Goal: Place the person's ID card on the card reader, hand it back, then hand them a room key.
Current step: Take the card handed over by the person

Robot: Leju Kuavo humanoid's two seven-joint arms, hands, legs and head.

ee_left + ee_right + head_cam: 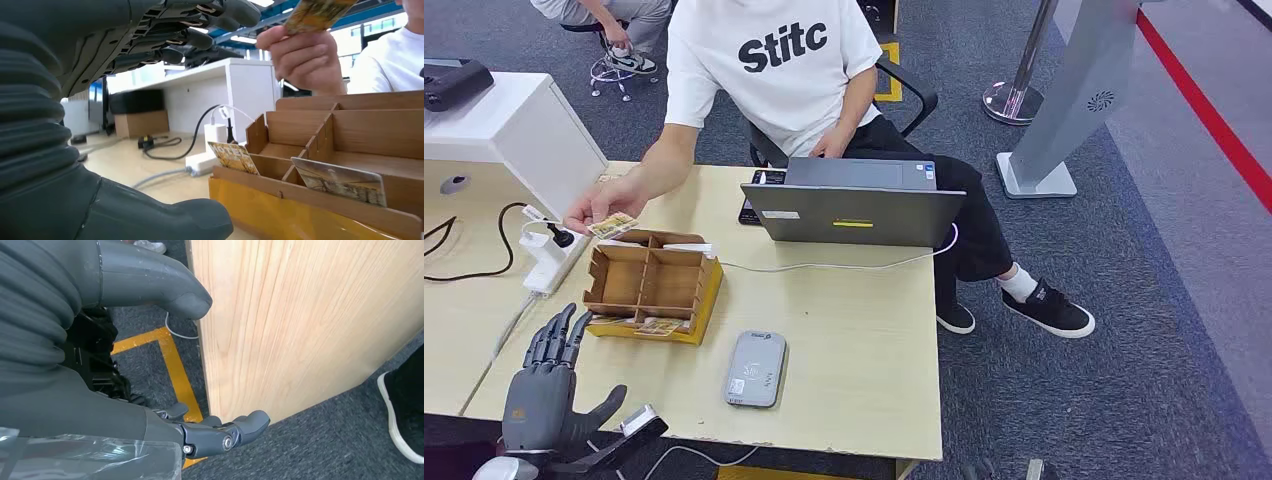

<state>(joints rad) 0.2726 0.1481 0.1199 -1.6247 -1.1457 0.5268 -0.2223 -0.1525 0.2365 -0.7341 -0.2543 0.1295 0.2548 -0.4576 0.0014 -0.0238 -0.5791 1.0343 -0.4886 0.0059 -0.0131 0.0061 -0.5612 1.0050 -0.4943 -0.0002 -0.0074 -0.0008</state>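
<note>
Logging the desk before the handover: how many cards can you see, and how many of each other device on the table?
Cards: 3, one in the person's hand, two in the organiser's front slots
Card reader: 1
Laptop: 1
Cardboard organiser: 1
Power strip: 1
Total: 7

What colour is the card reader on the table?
Light grey card reader, shown best in the head view.
</note>
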